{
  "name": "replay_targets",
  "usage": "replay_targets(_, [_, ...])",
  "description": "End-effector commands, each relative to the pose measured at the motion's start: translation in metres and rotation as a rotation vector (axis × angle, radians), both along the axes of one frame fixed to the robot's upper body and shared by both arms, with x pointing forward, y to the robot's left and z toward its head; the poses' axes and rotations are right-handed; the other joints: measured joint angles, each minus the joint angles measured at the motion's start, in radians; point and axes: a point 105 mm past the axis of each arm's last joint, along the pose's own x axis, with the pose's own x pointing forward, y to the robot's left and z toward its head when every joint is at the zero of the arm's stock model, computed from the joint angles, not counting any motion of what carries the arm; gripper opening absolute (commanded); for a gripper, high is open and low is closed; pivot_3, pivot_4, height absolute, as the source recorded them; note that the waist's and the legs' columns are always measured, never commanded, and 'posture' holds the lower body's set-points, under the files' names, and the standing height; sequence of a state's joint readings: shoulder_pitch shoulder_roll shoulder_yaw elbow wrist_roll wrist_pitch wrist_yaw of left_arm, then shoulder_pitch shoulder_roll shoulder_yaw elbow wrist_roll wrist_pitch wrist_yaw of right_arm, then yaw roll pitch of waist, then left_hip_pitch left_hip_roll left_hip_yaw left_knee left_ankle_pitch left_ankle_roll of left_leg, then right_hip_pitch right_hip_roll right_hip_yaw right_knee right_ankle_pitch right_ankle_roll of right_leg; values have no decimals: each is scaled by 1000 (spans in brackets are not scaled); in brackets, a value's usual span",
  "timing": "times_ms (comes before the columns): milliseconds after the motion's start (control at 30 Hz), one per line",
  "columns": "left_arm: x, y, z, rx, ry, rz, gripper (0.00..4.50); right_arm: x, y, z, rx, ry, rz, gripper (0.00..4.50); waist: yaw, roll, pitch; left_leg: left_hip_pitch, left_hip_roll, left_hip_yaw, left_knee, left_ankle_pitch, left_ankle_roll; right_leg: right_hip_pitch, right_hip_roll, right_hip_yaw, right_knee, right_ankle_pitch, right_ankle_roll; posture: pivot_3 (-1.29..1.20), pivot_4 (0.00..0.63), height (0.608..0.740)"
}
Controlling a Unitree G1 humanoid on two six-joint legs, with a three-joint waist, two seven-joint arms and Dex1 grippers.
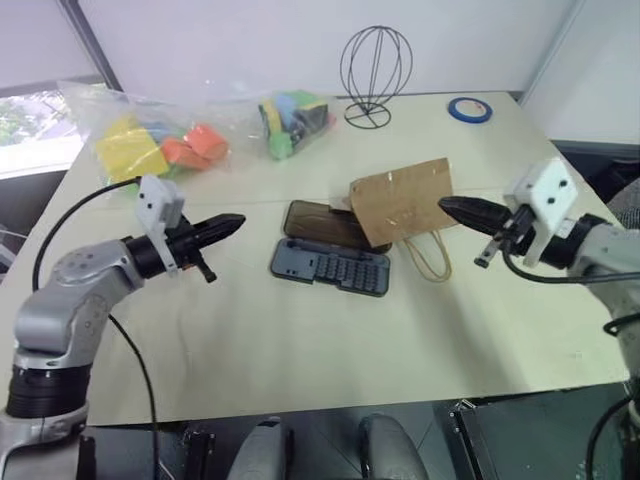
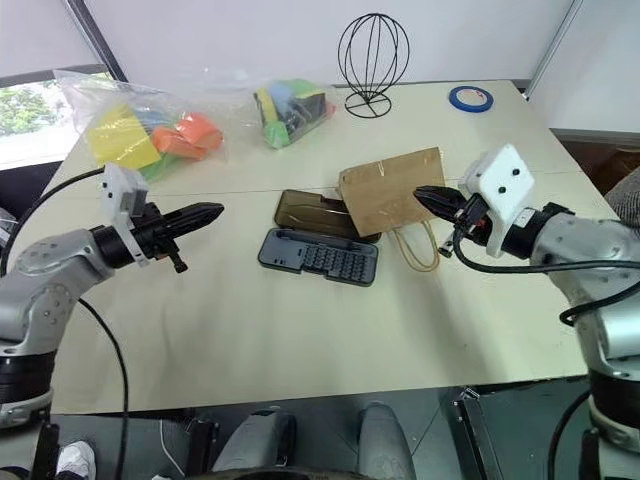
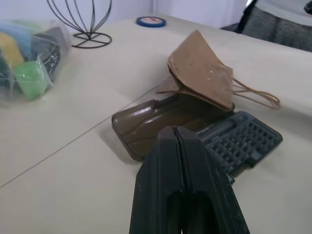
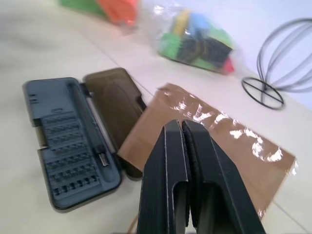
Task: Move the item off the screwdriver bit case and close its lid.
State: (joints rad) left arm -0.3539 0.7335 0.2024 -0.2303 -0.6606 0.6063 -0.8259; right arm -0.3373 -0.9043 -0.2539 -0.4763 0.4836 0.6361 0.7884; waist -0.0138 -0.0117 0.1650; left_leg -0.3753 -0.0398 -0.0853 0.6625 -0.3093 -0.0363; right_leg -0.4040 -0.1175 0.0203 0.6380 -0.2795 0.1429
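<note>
The bag (image 1: 402, 201) lies on the tabletop (image 1: 300, 340) with one end over the open lid (image 1: 325, 223), just ahead of the right claw (image 1: 447, 206), the nearer one, whose fingers are pressed together and empty, like the left claw (image 1: 236, 221).

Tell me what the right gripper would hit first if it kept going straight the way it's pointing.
Probably the brown paper bag. The right gripper points left and slightly down, its shut tip level with the bag's near edge. Depth is hard to judge, so it might skim just over it.
</note>
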Motion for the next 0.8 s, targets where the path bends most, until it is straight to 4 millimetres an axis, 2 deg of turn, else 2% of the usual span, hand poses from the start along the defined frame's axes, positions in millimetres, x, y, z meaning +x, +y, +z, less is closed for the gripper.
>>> replay_targets(33, [0, 5, 11, 32, -43, 5, 0, -4, 1, 10, -14, -17, 34, 61, 2, 0, 0, 0, 0, 0, 0, 0, 0, 0, 0, 0, 0, 0, 0, 0, 150, 740])
replay_targets(800, [4, -1, 10, 4, -53, 19, 0, -1, 5, 10, -19, -30, 27, 61, 1, -1, 0, 0, 0, 0, 0, 0, 0, 0, 0, 0, -1, 0, 0, 0, 150, 740])
